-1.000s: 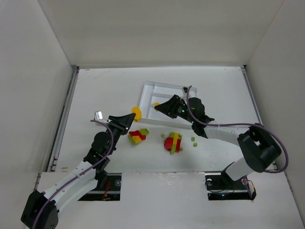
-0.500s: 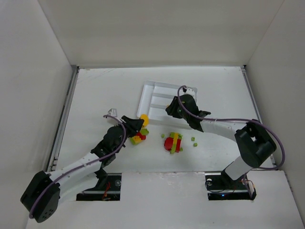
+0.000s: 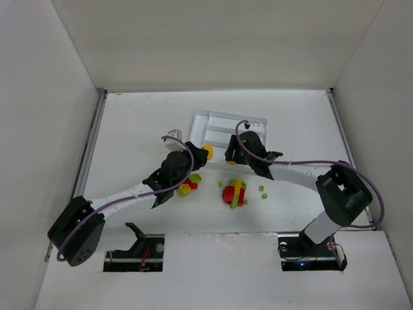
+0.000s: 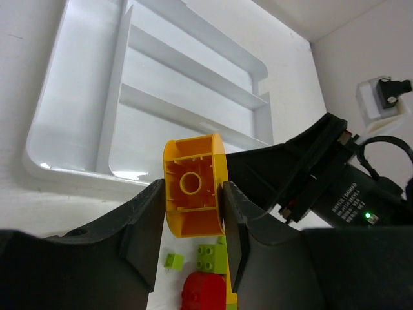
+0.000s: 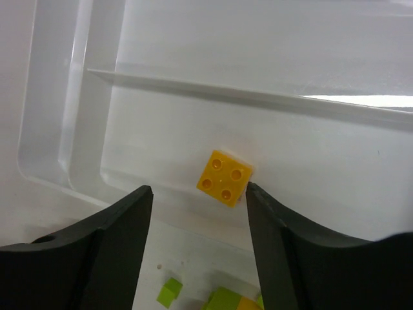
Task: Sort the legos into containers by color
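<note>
Everywhere white: table (image 3: 139, 123); walls (image 3: 213, 45); tray (image 3: 219, 124)

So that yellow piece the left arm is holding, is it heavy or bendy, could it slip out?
Probably stiff and light: the yellow piece shows a hollow underside with thin walls. The left tool pinches its flat sides, so it likely holds, though smooth plastic can slip. Its curved top edge might let it rock when dropped.

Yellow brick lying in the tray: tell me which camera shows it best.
Right wrist view. The yellow brick lies in a tray slot, four studs up, unobstructed between the right gripper fingers. From top external that gripper covers it; the left wrist view shows the tray, not this brick.
</note>
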Motion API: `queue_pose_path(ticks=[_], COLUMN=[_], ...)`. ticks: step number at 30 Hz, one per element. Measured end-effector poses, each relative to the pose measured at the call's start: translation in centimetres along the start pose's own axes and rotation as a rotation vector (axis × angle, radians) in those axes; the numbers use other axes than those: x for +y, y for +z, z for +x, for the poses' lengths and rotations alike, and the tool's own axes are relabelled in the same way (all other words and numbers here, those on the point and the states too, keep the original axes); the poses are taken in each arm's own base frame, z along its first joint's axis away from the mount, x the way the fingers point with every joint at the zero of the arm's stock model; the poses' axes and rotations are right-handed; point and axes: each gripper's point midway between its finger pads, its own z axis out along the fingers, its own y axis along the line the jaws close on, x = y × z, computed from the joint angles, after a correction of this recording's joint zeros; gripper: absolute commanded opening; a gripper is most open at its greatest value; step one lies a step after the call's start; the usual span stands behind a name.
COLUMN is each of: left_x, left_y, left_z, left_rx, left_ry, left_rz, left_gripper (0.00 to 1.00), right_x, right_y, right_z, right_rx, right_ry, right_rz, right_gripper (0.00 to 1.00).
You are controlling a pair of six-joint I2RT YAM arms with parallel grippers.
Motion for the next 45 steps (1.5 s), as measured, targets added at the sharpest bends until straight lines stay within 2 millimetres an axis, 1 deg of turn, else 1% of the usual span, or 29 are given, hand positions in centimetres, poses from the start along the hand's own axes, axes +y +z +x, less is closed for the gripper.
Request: queue_pose_path(ticks=[2,4,7,9,12,15,18,20,24,25,28,30,33,36,38,40,42,43,45], left_x=[-0.2,-0.6,-1.5,-2.1,-2.9,-3.2,-3.1,-2.6,-1.3,-1.1,-0.9,-1.0,-1.0,-1.1,-1.4,-1.8,-2.3,-2.5,-2.5], left_y=[0.9,1.8,3.2,4.1,5.4,6.6,7.7,8.2,8.3,8.2,8.1,8.1,8.1,8.0,7.6,6.5,4.8,3.8,1.4], left_z=[0.4,0.8,1.4,1.9,2.9,4.1,5.3,6.1,7.3,7.5,7.8,7.7,7.6,7.3,6.5,5.1,3.0,1.7,-0.8], left_rx=[0.015,0.028,0.049,0.062,0.087,0.119,0.150,0.172,0.193,0.195,0.188,0.180,0.170,0.164,0.151,0.126,0.085,0.059,0.002], left_ry=[0.026,0.052,0.096,0.128,0.182,0.240,0.292,0.329,0.406,0.427,0.476,0.497,0.508,0.511,0.502,0.479,0.432,0.401,0.327], left_rz=[-0.010,-0.014,-0.012,-0.008,-0.006,-0.013,-0.032,-0.057,-0.117,-0.131,-0.153,-0.160,-0.167,-0.171,-0.164,-0.151,-0.131,-0.121,-0.104], left_gripper=[0.13,0.14,0.14,0.14,0.14,0.15,0.15,0.15,0.16,0.18,0.34,0.44,0.52,0.55,0.55,0.55,0.55,0.55,0.55], right_x=[0.0,-0.2,-0.8,-1.3,-2.3,-3.1,-3.9,-4.5,-4.9,-4.8,-4.4,-4.3,-4.2,-4.0,-3.9,-3.7,-3.4,-3.3,-2.7], right_y=[-0.1,-0.6,-2.2,-3.6,-5.4,-6.4,-6.6,-6.5,-6.4,-6.4,-6.4,-6.4,-6.4,-6.5,-6.5,-6.5,-6.6,-6.6,-6.7], right_z=[0.0,-0.2,-0.6,-1.1,-2.0,-2.2,-1.6,-1.1,-0.7,-0.8,-1.3,-1.4,-1.4,-1.4,-1.4,-1.5,-1.4,-1.3,-0.9], right_rx=[-0.002,-0.011,-0.042,-0.082,-0.146,-0.187,-0.201,-0.197,-0.195,-0.199,-0.215,-0.221,-0.223,-0.224,-0.224,-0.228,-0.226,-0.222,-0.213], right_ry=[-0.003,0.000,0.009,0.028,0.059,0.084,0.098,0.100,0.105,0.107,0.117,0.119,0.121,0.122,0.122,0.122,0.118,0.115,0.105], right_rz=[-0.001,-0.004,-0.015,-0.025,-0.040,-0.046,-0.045,-0.038,-0.033,-0.036,-0.053,-0.062,-0.069,-0.080,-0.087,-0.094,-0.102,-0.108,-0.124], right_gripper=[0.69,0.63,0.54,0.52,0.52,0.54,0.56,0.56,0.57,0.58,0.64,0.66,0.68,0.69,0.68,0.63,0.54,0.52,0.51])
